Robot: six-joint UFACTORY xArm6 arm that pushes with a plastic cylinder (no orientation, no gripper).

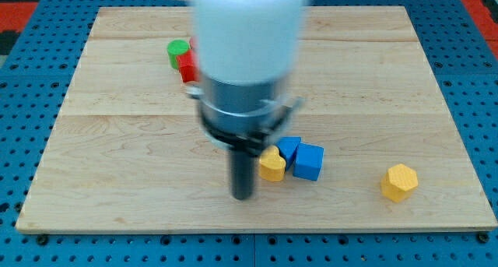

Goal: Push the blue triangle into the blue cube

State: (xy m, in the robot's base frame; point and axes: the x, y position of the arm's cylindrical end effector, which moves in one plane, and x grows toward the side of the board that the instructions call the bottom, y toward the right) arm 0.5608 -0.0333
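Note:
The blue triangle [289,149] lies near the board's lower middle, partly behind a yellow block [271,166] on its left. It touches the blue cube [309,162] on its right. My tip [243,195] rests on the board just left of and below the yellow block, close to it. The arm's white and dark body hides the board above the tip.
A green block [177,52] and a red block [187,66] touch each other at the upper left, partly hidden by the arm. A yellow hexagonal block [399,182] sits at the lower right. The wooden board [117,142] lies on a blue pegboard surface.

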